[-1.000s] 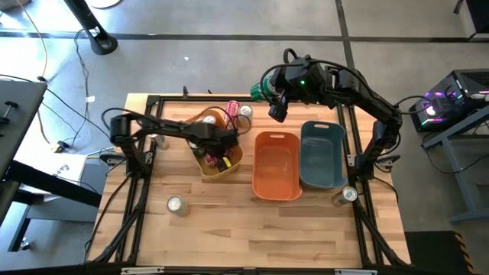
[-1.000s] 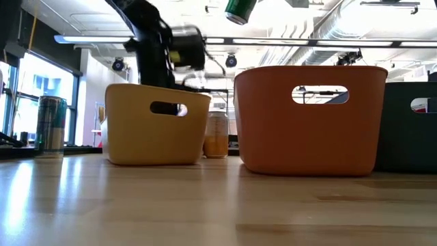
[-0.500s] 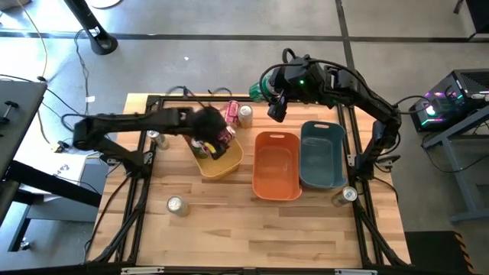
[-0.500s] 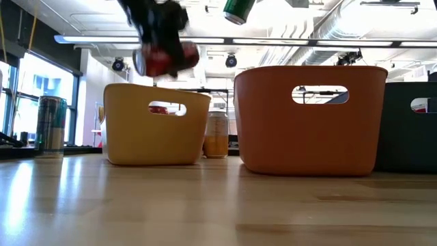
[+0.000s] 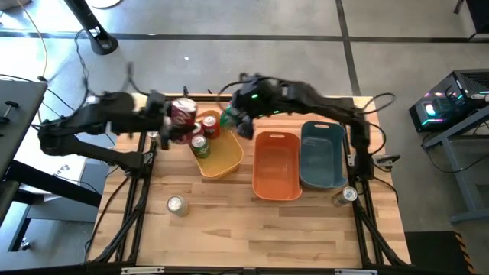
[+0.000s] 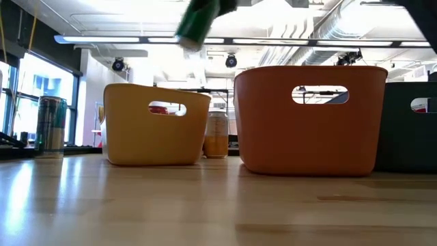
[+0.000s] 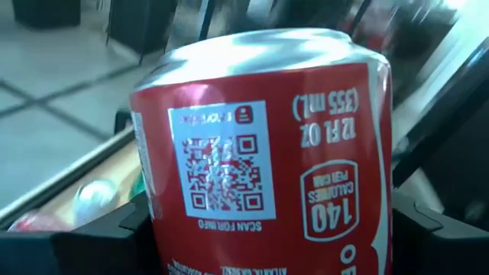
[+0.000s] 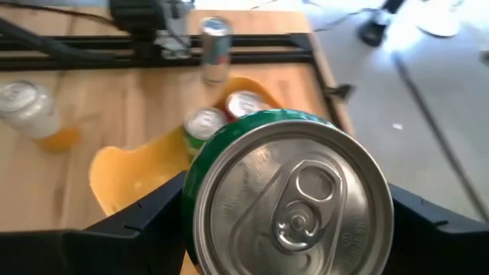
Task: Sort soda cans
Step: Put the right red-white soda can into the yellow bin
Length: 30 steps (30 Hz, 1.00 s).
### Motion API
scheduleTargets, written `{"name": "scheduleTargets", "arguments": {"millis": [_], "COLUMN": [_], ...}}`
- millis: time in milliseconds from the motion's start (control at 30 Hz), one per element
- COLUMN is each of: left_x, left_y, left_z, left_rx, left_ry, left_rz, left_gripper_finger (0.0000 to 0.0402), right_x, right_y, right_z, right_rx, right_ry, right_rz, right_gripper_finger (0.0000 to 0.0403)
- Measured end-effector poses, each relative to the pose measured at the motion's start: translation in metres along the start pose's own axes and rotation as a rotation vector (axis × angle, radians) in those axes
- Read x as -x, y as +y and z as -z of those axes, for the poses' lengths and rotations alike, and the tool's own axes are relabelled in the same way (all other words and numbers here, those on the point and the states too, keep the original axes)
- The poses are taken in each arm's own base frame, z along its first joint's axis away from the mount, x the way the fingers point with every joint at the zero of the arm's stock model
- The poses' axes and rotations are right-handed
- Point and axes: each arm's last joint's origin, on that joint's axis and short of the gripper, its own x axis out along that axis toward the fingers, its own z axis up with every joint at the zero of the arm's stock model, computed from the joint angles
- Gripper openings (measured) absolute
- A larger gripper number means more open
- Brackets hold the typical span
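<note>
Tool on my left arm gripped a red can above the tabletop's left edge, just beside the yellow bin. My right tool clamped a green can over that bin's far rim. From overhead I counted three bins, the yellow one, the orange bin and the teal bin. I also counted eight cans: two held, three in the yellow bin, one partly hidden at the left edge, and one toward each near corner.

Level with the tabletop, the green can hung tilted above the yellow bin. A pale orange can, unseen from above, stood between the yellow and orange bins. That made nine.

My left wrist camera was filled by the red can, with a finger on each side.

My right wrist camera looked onto the green can's lid, with two of the yellow bin's cans beyond.

I judged both arms to be mid-carry. Next, the green can needed setting over the yellow bin, with the arms kept apart, before I let go.
</note>
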Motion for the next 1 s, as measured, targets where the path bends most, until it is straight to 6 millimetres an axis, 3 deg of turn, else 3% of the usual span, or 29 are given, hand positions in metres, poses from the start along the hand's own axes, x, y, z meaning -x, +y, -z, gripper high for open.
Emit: {"name": "scheduleTargets", "arguments": {"millis": [167,300,500,767,1000], "left_x": [0.022,0.022,0.019,0.022,0.022], "left_y": [-0.005,-0.009,-0.020,-0.026,-0.027], "left_z": [-0.005,-0.003,-0.010,-0.015,-0.016], "left_rx": [0.045,0.043,0.064,0.066,0.071], "left_ry": [-0.096,-0.097,-0.170,-0.228,-0.241], "left_rz": [0.035,0.026,0.105,0.160,0.147], "left_gripper_finger": [0.0287,0.0287,0.0287,0.0287,0.0287], "right_x": [-0.068,-0.116,-0.169,-0.214,-0.220], "right_y": [0.022,0.037,0.041,0.034,0.032], "right_z": [0.007,0.027,0.051,0.081,0.079], "right_rx": [0.074,0.116,0.168,0.162,0.076], "right_ry": [0.036,0.151,0.244,0.343,0.299], "right_rz": [-0.082,-0.100,-0.066,-0.053,-0.031], "right_gripper_finger": [0.0287,0.0287,0.0287,0.0287,0.0287]}}
